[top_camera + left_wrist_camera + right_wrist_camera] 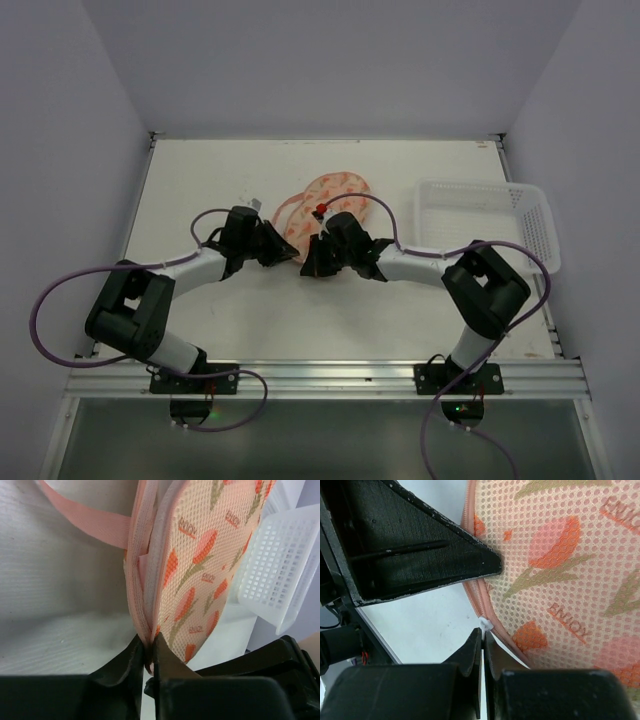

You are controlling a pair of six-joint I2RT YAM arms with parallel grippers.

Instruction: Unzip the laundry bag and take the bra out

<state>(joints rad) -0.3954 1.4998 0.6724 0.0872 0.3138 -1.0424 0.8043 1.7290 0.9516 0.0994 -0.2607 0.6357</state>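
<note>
Now pinching laundry bag (200, 565) seam w/ L gripper (150, 647), bag on edge right ahead of tips, prob bracing for unzip. R gripper (483, 640) closed, tips at white tab (486, 624) on zip line, likely puller.

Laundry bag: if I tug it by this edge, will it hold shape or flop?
The laundry bag is probably floppy: thin mesh fabric, its rim bunched where the left claw pinches it. It looks light, so a tug may slide the whole bag over the table rather than open it. The mesh should grip, not slip.
</note>
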